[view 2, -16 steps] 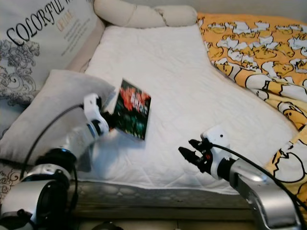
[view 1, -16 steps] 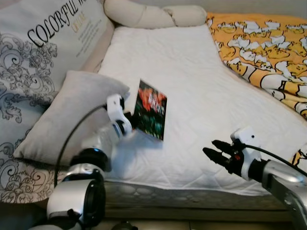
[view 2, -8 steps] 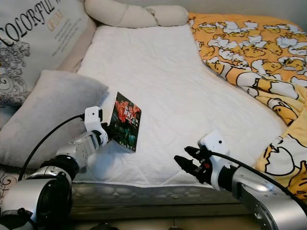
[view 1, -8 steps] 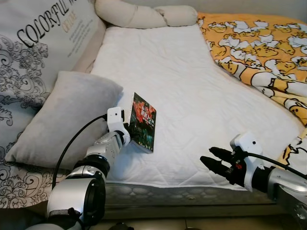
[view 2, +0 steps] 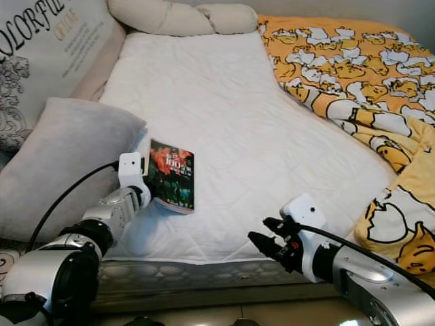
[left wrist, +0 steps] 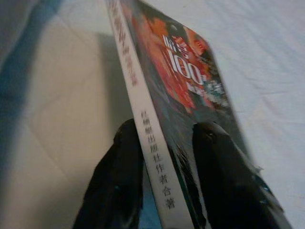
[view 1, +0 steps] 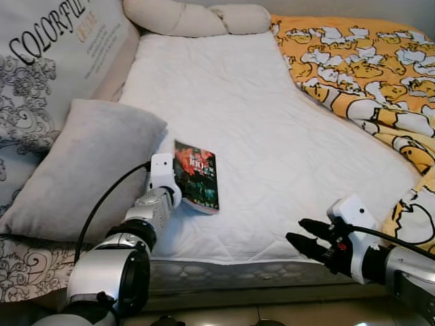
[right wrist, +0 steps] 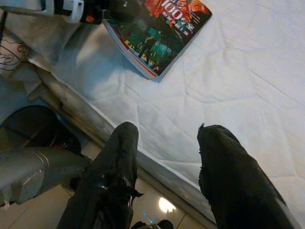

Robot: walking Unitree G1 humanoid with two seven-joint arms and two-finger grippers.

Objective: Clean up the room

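A paperback book [view 1: 197, 176] with a dark red and green cover is held near the front left of the white mattress [view 1: 238, 102], tilted low over the sheet. My left gripper [left wrist: 164, 162] is shut on the book's spine edge [left wrist: 152, 157], one black finger on each side. It sits beside the grey pillow [view 1: 78, 166]. My right gripper [view 1: 304, 242] hovers open over the mattress's front edge at the right, nothing between its fingers [right wrist: 119, 167]. The book [right wrist: 157, 31] lies ahead of it in the right wrist view.
A printed grey cushion [view 1: 47, 61] leans at the far left. A cream bolster [view 1: 197, 17] lies along the far end. An orange duck-print blanket [view 1: 367, 75] is bunched on the right. The mattress's front edge [view 2: 197, 272] drops to a tiled floor.
The camera has shifted. The book has gone from higher and more tilted to less tilted and lower over the sheet, still in my left gripper. The right gripper stays open at the front edge.
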